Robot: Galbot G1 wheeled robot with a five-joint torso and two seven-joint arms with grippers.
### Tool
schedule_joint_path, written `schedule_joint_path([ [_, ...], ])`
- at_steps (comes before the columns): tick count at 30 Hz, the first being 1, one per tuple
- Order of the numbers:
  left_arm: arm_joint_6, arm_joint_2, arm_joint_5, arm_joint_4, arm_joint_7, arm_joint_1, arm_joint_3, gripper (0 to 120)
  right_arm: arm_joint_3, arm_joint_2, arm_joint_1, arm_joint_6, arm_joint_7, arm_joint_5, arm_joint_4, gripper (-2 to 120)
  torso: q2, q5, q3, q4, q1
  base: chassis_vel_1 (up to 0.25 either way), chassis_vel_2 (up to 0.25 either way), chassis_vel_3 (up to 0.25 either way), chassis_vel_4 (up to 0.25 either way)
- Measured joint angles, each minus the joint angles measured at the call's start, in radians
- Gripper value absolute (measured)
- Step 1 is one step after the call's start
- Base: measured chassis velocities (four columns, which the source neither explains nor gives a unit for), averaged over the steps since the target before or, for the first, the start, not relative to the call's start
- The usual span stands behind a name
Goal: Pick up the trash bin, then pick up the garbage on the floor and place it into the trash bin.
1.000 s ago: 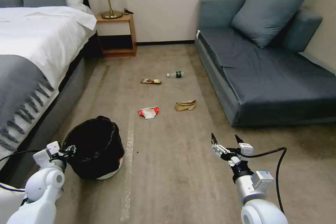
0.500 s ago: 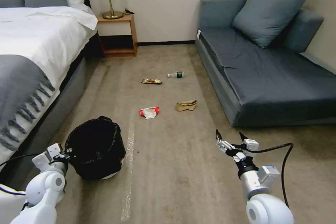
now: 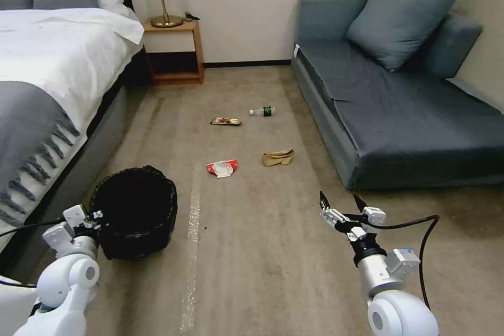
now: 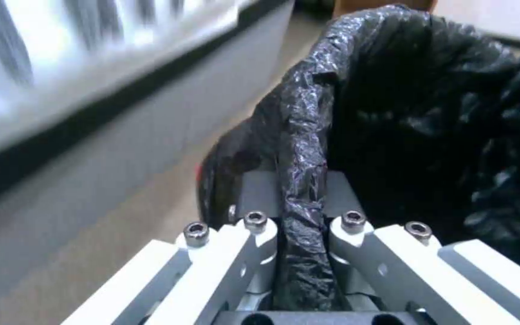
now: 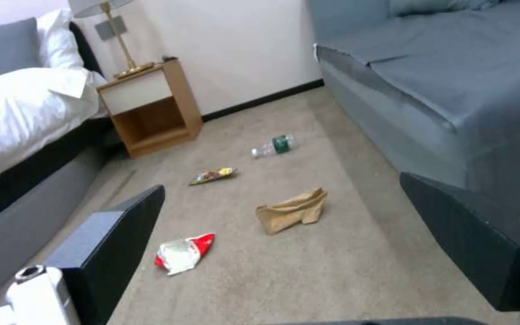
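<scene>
Our left pincer is clamped on the crinkly black-bagged rim of the small round trash bin, low at our left beside the grey-skirted bed. Our right pincer hovers apart, holding nothing.

We judge the bin step done. All four litter pieces lie ahead on the carpet: red-and-white crumpled wrapper, brown paper bag, flat yellow-brown snack wrapper, clear green-labelled bottle. A blue-grey sofa borders the right.

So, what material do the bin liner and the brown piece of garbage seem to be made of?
The bin liner looks like thin glossy black plastic film: it crinkles and catches light where the left gripper pinches it. The brown piece looks like matte kraft paper, probably a crumpled bag, with stiff creases.
</scene>
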Motion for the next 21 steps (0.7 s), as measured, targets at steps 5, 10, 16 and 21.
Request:
schedule_joint_path([
  [5, -0.044, -0.015, 0.157, -0.058, 0.012, 0.032, -0.003, 6, -0.005, 0.004, -0.001, 0.009, -0.007, -0.005, -0.006, 100, 0.000, -0.0002, 0.000, 0.0003, 0.000, 0.000, 0.000, 0.000, 0.000],
  [10, -0.084, -0.024, 0.324, -0.073, 0.018, 0.050, -0.004, 6, -0.008, 0.008, -0.001, 0.013, -0.011, -0.022, -0.011, 100, 0.000, -0.0001, 0.000, 0.0004, 0.000, 0.000, 0.000, 0.000, 0.000],
  [16, -0.122, -0.031, 0.411, -0.057, 0.019, 0.067, -0.004, 6, -0.010, 0.010, -0.001, 0.015, -0.011, -0.032, -0.013, 100, 0.000, -0.0001, 0.000, 0.0003, 0.000, 0.000, 0.000, 0.000, 0.000],
  [21, -0.136, -0.035, 0.413, -0.046, 0.016, 0.080, -0.005, 6, -0.008, 0.011, -0.002, 0.026, -0.011, -0.037, -0.018, 100, 0.000, -0.0003, 0.000, 0.0003, 0.000, 0.000, 0.000, 0.000, 0.000],
])
